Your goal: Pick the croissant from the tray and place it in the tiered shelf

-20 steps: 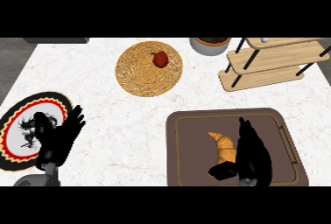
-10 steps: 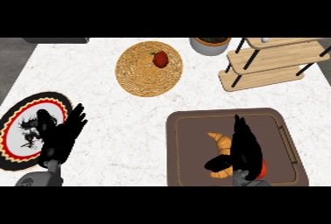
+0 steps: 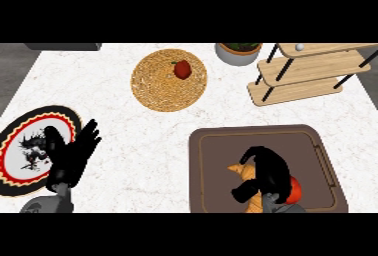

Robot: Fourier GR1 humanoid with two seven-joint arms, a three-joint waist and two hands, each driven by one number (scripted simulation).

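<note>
Right hand (image 3: 267, 172) curls over the croissant (image 3: 248, 176) on the tray (image 3: 221, 165).

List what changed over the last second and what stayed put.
The right hand, laid open along the croissant a second ago, has curled its fingers round it on the tray; the croissant has not left the tray. The left hand stayed open over the patterned plate. The woven mat, the red fruit and the tiered shelf did not move.

White marbled counter (image 3: 140, 135), brown tray (image 3: 221, 150), woven mat (image 3: 159, 90), patterned plate (image 3: 22, 145), tiered shelf (image 3: 310, 87)
</note>
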